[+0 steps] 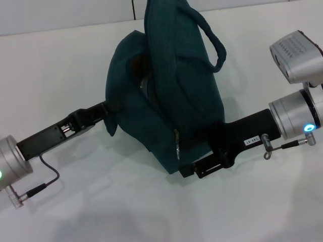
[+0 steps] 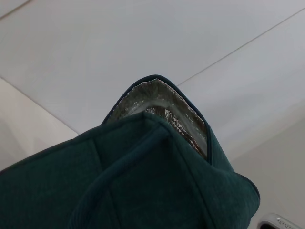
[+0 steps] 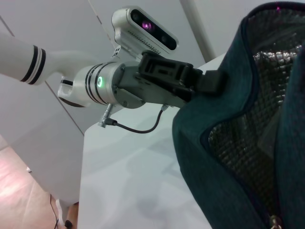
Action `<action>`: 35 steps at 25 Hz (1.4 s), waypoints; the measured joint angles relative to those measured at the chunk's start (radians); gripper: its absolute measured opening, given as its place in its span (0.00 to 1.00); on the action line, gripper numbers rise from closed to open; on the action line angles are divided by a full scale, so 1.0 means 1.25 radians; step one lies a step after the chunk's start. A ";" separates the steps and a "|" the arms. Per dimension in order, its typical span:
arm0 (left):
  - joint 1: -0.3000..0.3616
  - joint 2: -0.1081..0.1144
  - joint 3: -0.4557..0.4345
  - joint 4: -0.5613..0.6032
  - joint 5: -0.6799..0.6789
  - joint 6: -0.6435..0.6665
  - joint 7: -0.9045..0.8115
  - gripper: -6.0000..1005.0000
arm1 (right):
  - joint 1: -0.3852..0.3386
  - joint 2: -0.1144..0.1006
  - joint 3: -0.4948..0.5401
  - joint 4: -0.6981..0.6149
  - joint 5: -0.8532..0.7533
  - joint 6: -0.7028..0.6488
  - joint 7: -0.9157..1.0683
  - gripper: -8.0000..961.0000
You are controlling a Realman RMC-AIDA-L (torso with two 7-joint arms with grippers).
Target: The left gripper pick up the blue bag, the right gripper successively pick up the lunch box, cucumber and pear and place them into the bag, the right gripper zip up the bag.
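Hiding part of the left tool tip: blue bag (image 1: 166,116)

You are looking at a plain white table (image 1: 75,212) that is spreading across the whole work area, and beyond its far edge a pale wall (image 1: 65,12) is running along the back, with a thin dark seam showing in it.
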 joint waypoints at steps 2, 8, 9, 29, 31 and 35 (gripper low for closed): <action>0.001 0.001 0.000 -0.001 0.000 -0.001 0.000 0.09 | 0.003 0.000 0.000 0.000 0.000 -0.006 0.000 0.81; 0.004 0.001 0.000 -0.001 0.000 -0.003 0.000 0.09 | 0.001 -0.002 0.004 -0.001 0.001 -0.007 0.008 0.81; 0.005 0.001 0.000 -0.001 0.000 -0.003 0.000 0.09 | -0.002 -0.003 0.007 -0.003 0.003 0.004 0.009 0.81; 0.006 0.002 0.000 -0.001 -0.003 -0.006 0.000 0.09 | -0.013 -0.004 -0.073 -0.007 0.093 0.085 0.008 0.70; 0.007 0.002 0.000 -0.001 -0.003 -0.006 0.000 0.09 | -0.013 -0.003 -0.074 -0.006 0.093 0.092 0.009 0.66; 0.007 0.003 0.000 -0.001 -0.004 -0.006 0.000 0.09 | -0.013 -0.004 -0.074 -0.004 0.093 0.094 0.009 0.55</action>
